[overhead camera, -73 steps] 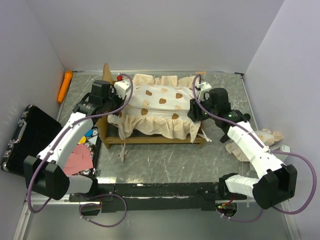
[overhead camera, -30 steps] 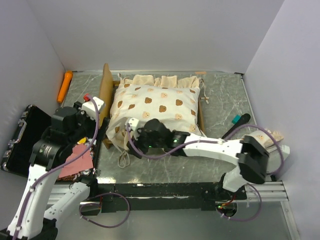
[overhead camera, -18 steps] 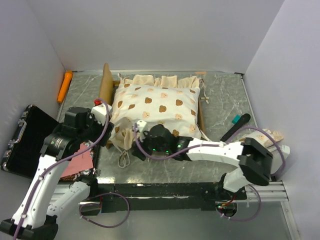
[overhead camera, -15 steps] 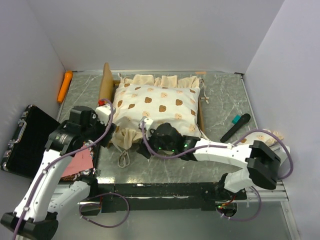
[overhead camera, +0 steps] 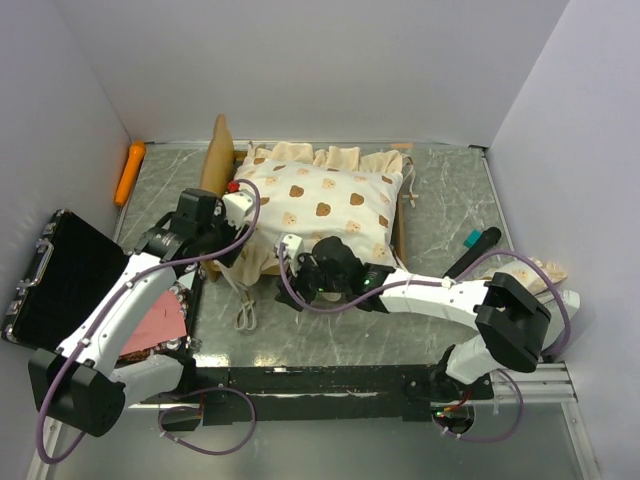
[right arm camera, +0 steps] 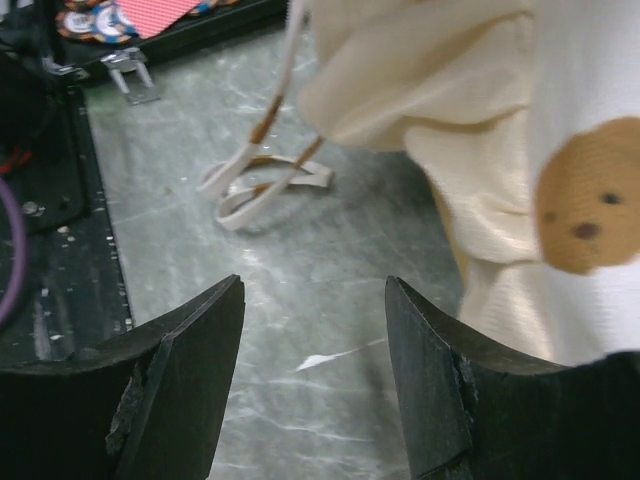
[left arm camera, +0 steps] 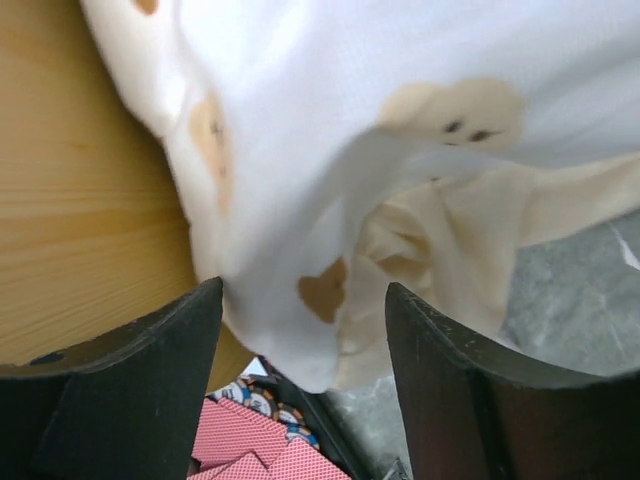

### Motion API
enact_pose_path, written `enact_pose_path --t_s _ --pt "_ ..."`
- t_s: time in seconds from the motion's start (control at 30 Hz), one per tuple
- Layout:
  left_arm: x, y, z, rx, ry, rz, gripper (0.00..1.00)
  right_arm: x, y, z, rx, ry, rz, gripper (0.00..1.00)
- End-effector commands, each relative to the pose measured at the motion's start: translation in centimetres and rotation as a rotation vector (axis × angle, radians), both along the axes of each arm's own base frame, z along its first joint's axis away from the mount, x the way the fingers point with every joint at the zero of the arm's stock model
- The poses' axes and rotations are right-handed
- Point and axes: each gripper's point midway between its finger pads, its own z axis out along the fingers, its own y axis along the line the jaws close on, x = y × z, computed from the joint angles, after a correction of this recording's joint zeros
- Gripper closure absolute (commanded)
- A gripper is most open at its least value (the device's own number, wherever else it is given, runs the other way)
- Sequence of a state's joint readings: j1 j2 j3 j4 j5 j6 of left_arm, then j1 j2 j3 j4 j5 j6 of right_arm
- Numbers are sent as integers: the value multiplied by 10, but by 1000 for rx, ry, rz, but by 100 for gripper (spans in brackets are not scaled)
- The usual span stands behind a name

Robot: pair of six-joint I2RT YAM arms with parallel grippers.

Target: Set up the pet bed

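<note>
The pet bed's light-wood headboard (overhead camera: pixel 214 150) stands at the back left, and the cream bear-print mattress (overhead camera: pixel 320 200) lies bunched over the frame. My left gripper (overhead camera: pixel 237 232) is at the mattress's near-left corner. In the left wrist view its jaws (left arm camera: pixel 305 320) are open with that hanging corner (left arm camera: pixel 300 340) between them, beside the wood (left arm camera: pixel 80 200). My right gripper (overhead camera: pixel 297 283) hovers open (right arm camera: pixel 315 300) over the table, just in front of the mattress ruffle (right arm camera: pixel 590 150). Its loose ties (right arm camera: pixel 262 187) lie on the table.
An open black case (overhead camera: pixel 50 280) holds red cards and poker chips (overhead camera: pixel 155 320) at the left. An orange object (overhead camera: pixel 130 172) lies in the back left corner. A black marker with a teal tip (overhead camera: pixel 470 250) and a cream cloth bundle (overhead camera: pixel 540 268) lie at the right.
My left arm swung in from the case to the mattress's near-left corner, and its jaws widened. The mattress and frame shifted back a little. My right gripper moved left to the near ruffle.
</note>
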State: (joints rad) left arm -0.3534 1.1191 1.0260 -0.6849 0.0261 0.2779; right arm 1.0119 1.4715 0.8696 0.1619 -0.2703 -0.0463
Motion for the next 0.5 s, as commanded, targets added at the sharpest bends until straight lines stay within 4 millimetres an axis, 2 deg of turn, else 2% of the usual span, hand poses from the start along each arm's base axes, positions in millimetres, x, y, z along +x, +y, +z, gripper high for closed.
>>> enact_pose_path --t_s 0.0,0.1,0.2,0.27,0.37,0.43,0.47 --pt "-5 -26 50 -118 -103 -117 27 34 -1 44 73 -87 -66 36" --pt "-1 -21 53 -95 -152 -108 24 69 -24 40 63 -35 -172 41" --pt "19 -12 32 -17 -133 -49 25 96 -42 32 43 -53 -235 41" --pt "29 -11 14 22 -88 -34 27 105 -46 27 7 -70 -248 41" --pt "41 -7 2 72 -57 -10 32 116 -43 31 -24 -94 -256 41" --pt "47 -9 2 76 -63 -20 42 124 -44 36 -27 -106 -269 41" --pt "50 -11 6 73 -67 -26 56 128 -45 39 -24 -108 -278 42"
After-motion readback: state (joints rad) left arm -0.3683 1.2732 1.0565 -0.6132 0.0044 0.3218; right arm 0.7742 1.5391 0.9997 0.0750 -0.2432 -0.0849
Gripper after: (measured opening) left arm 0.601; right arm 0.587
